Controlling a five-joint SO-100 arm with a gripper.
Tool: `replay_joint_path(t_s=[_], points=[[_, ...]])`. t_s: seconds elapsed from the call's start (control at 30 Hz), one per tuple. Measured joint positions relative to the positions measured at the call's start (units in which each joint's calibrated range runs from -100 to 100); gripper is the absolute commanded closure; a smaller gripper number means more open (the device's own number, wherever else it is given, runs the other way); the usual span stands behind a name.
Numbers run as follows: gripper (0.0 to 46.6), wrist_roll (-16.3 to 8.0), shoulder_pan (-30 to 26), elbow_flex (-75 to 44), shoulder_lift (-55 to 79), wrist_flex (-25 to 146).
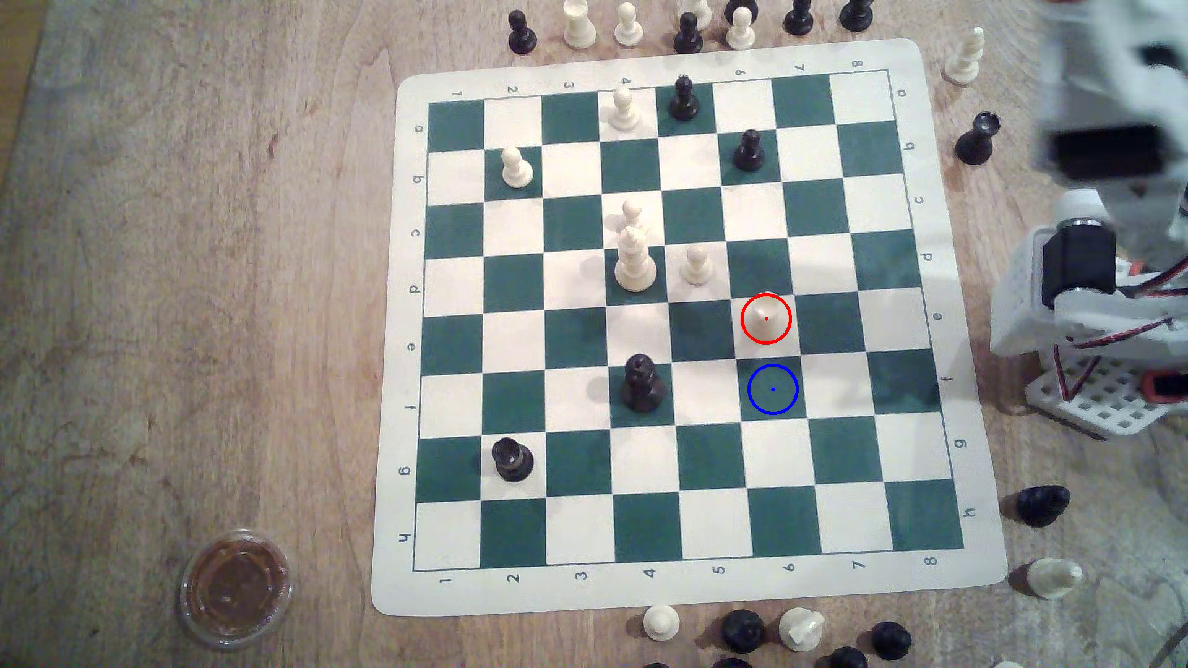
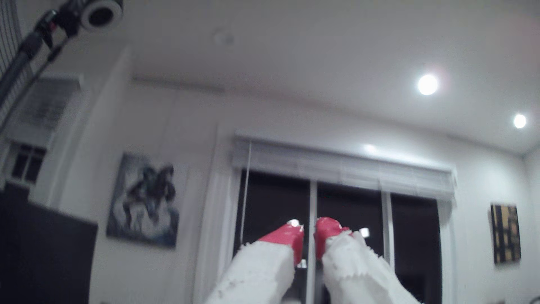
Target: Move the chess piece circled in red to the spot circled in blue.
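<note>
a: the gripper [image 2: 309, 233] is raised and aimed away from the board, toward a window and ceiling. its two red-tipped fingers [image 2: 287, 236] stand almost together with a thin gap, holding nothing.

b: where is the piece to move?

a: in the exterior view, the cream pawn [image 1: 765, 319] stands upright inside the red ring on a white square. the blue-ringed spot [image 1: 773, 389], a dark green square, is the next square toward the near edge of the chessboard [image 1: 643, 591], and it is bare. the arm [image 1: 1093, 270] sits folded off the board at the exterior view's right.

b: what might go wrong?

a: my judgement: with the jaws nearly closed, a descent without widening them would strike the pawn's head and topple it. another cream pawn [image 1: 696, 264] stands diagonally near, so a sideways approach could clip it. the pawn's rounded top offers little to pinch; a high grip may slip. a tilted release could land it on the square's border.
</note>
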Motion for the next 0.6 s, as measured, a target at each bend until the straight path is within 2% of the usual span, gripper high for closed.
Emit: replay_joint_path(t_s=[0.07, 0.13, 0.27, 0.3, 0.47, 0.53, 0.57, 0.6], points=[[44.2, 0.0, 1.2, -2.6, 0.0, 9.5], [46.4, -0.1, 3.5, -7.9, 0.5, 21.5], [46.4, 0.0, 3.2, -14.5, 2.3, 32.7], [46.4, 0.0, 3.1, -16.4, 2.2, 40.3], [46.4, -0.3, 3.5, -17.2, 1.3, 59.4], [46.4, -1.9, 3.0, -17.2, 2.0, 65.1], [46.4, -4.8, 2.1, -18.0, 3.6, 71.2], [46.4, -6.3, 1.8, -18.1, 4.4, 73.8]])
